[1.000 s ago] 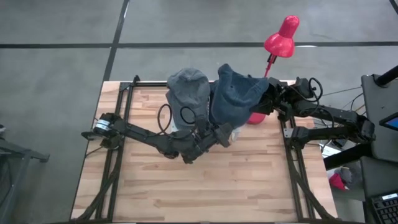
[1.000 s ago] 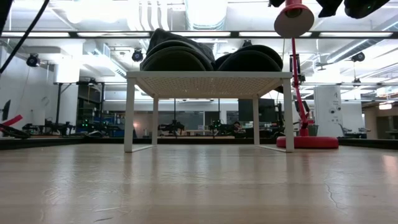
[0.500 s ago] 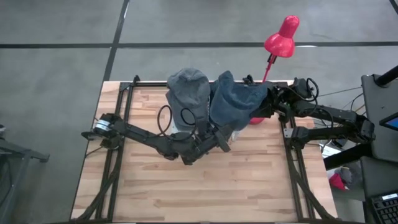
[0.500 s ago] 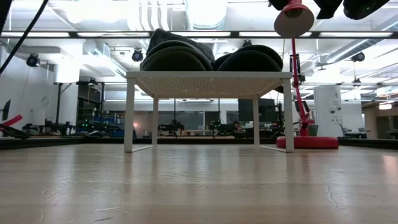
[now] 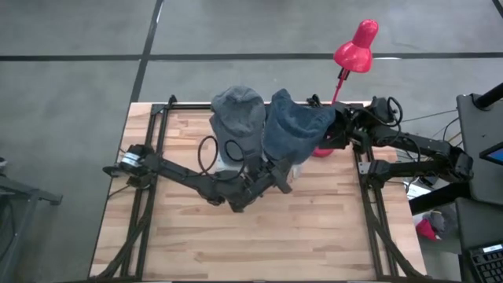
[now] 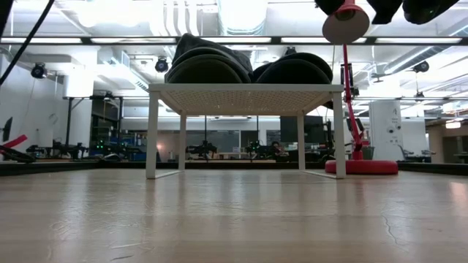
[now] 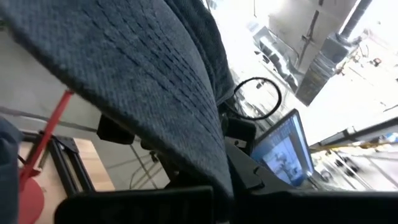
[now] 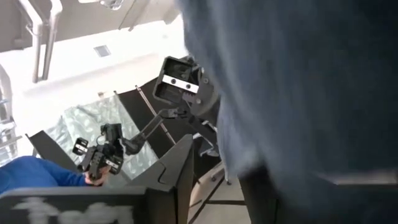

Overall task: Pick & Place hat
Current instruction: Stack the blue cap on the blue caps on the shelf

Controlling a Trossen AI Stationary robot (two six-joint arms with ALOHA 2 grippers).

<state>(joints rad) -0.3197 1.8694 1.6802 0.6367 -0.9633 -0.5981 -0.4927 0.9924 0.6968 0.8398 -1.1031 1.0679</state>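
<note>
A dark blue knit hat [image 5: 292, 124] hangs between both grippers above the far middle of the table. My left gripper [image 5: 277, 171] is at its near lower edge, and my right gripper [image 5: 332, 132] is at its right edge. The left is shut on the cloth; the right is opening. The same cloth fills the left wrist view [image 7: 155, 81] and the right wrist view [image 8: 298, 81]. A lighter grey-blue hat [image 5: 237, 110] lies to the left of it on a white rack [image 6: 245, 89]. In the low view two dark hats [image 6: 208, 64] rest on the rack top. My left gripper holds the blue hat by its near lower edge [image 7: 214, 177], coming up slantwise from the table's near left. The cloth runs down between the fingers; how many layers cannot be told. My right gripper is letting go of the hat's right edge [image 8: 249, 168], coming level from the table's right. The cloth hides its fingertips.
A pink desk lamp [image 5: 355, 43] stands at the far right, its base [image 5: 324, 148] just behind the held hat. The white rack stands on thin legs [image 6: 152, 135] at the far middle. Bare wood [image 5: 259, 236] stretches across the near half of the table.
The blue hat looks much the same: its right side still reaches out toward the right arm. The right gripper has barely moved. The left gripper has shut, and the right has begun to open.
</note>
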